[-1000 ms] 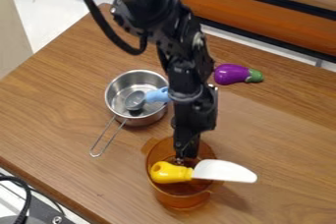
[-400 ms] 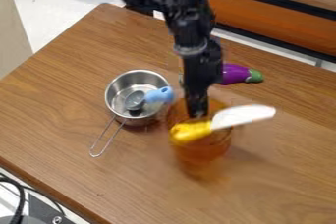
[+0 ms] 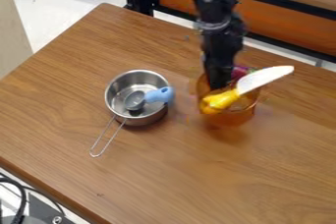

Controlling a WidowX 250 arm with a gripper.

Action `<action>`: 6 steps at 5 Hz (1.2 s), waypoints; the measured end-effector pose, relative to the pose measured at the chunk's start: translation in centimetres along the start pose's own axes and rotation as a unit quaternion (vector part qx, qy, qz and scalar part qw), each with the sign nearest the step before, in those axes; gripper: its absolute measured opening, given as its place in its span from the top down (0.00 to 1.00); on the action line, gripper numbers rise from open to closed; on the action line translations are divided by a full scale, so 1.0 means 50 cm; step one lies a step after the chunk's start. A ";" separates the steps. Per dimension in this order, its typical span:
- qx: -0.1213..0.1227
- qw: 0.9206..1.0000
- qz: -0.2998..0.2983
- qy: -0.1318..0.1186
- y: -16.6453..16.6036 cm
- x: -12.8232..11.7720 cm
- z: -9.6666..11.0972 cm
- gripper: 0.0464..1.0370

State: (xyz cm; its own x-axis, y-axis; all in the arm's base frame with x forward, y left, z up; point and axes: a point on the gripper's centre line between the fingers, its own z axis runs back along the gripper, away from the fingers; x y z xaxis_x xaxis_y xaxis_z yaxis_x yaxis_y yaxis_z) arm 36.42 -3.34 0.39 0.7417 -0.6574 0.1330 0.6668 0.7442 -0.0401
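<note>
Starting on the left: the metal saucepan point(image 3: 150, 118) sits on the wooden table point(image 3: 151, 183) with its long wire handle point(image 3: 107, 139) pointing toward the near left, so that's well away from where the arm is. There's 1 scoop point(image 3: 134, 100) inside it, and its blue grip point(image 3: 159, 95) props up on the pan's right side, prob because the whole thing is too long to lie flat in there.

Moving right, the see-through orange pot point(image 3: 230, 119) is over on the far right part of the table, just under the arm. The toy knife point(image 3: 264, 79) lies slanted across its mouth: yellow handle point(image 3: 222, 100) low toward the near left, white blade sticking up and out past the far right rim. My guess is it's just too long to drop in, so it leans there. There's a bit of something purple point(image 3: 240, 70) behind the pot too.

As for pose, the black arm point(image 3: 220, 29) comes in from the top edge and hangs almost straight down, with the gripper point(image 3: 220, 85) dipping in at the pot's far left part, right by the knife handle. Can't tell if it's open or closed, tbh, or whether it has hold of the rim.
</note>
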 end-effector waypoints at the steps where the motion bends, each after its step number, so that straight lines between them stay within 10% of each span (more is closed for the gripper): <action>1: 0.005 1.000 0.011 0.006 0.020 0.018 -0.024 0.98; 6: 0.025 1.000 0.013 0.012 -0.008 0.042 -0.059 0.98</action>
State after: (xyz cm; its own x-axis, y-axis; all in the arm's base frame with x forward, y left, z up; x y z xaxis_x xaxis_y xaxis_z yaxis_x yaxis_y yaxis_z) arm 37.91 -5.38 -2.24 0.7608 -0.6396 0.1095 0.6430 0.7659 0.0059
